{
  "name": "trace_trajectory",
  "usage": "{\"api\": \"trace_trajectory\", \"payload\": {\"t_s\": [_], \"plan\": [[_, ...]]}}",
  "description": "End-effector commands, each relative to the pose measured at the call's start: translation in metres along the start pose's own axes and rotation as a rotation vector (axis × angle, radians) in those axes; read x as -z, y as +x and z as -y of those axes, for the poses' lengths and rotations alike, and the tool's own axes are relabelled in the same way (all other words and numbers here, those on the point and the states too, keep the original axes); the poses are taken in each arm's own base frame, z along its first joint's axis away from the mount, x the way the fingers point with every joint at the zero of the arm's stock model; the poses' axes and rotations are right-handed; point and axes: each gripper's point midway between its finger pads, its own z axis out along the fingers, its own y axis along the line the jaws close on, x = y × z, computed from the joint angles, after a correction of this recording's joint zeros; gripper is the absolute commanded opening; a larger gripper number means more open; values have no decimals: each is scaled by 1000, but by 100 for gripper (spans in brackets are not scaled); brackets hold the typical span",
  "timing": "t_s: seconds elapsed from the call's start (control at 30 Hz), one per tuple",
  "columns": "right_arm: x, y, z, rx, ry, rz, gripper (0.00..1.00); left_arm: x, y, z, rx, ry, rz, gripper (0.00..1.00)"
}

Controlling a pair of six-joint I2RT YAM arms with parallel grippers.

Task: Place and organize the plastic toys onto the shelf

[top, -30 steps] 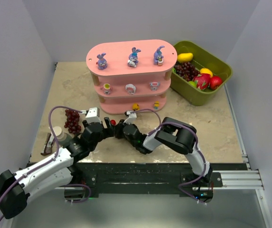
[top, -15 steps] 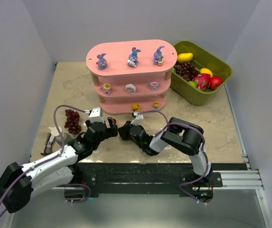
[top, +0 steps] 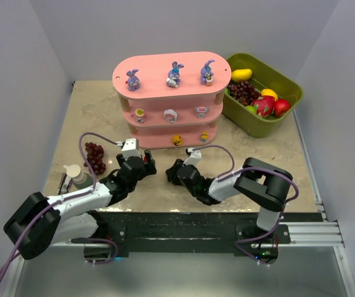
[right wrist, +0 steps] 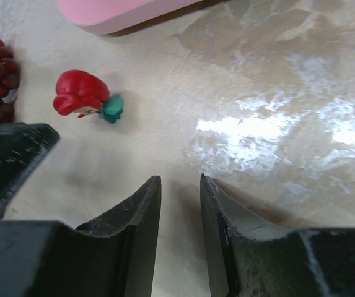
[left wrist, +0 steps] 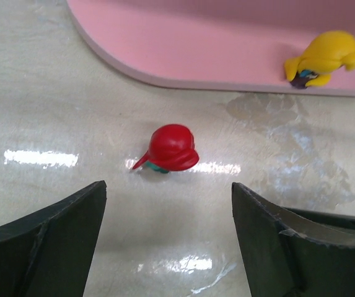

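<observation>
Left wrist view: the left claw [left wrist: 168, 207] gapes wide and empty. The red toy [left wrist: 168, 148] sits on the worktop [left wrist: 53, 111] at its twelve o'clock, just short of the shelf [left wrist: 227, 43], whose bottom board carries a yellow toy [left wrist: 323, 59] at two o'clock. Beside it, the right claw [right wrist: 180, 185] stands narrowly parted, gripping nothing, with the red toy at its ten o'clock.
</observation>
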Motion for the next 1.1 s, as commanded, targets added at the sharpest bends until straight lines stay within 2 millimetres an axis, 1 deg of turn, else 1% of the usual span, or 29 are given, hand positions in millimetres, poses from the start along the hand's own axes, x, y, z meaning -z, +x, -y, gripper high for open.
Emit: {"api": "trace_trajectory", "payload": {"t_s": [0.0, 0.13, 0.23, 0.27, 0.37, 0.53, 0.77, 0.87, 1.07], "plan": [[9, 4, 36, 42, 131, -6, 37, -3, -37, 14, 52, 27, 142, 84], [12, 5, 41, 47, 141, -12, 37, -10, -37, 14, 67, 1, 141, 79], [15, 6, 45, 49, 150, -13, 36, -15, -34, 14, 80, -16, 137, 74], [16, 6, 47, 53, 154, -14, 36, -16, -35, 15, 84, -17, 138, 70], [19, 5, 51, 52, 160, -11, 35, -18, -33, 15, 89, -21, 140, 66], [19, 3, 52, 54, 163, -7, 33, -22, -32, 16, 84, -28, 139, 64], [19, 3, 55, 54, 166, -9, 32, -31, -31, 22, 71, -32, 129, 64], [19, 2, 57, 53, 169, -9, 31, -34, -30, 21, 70, -48, 128, 63], [19, 1, 62, 48, 175, -6, 29, -37, -27, 18, 68, -67, 125, 58]]}}
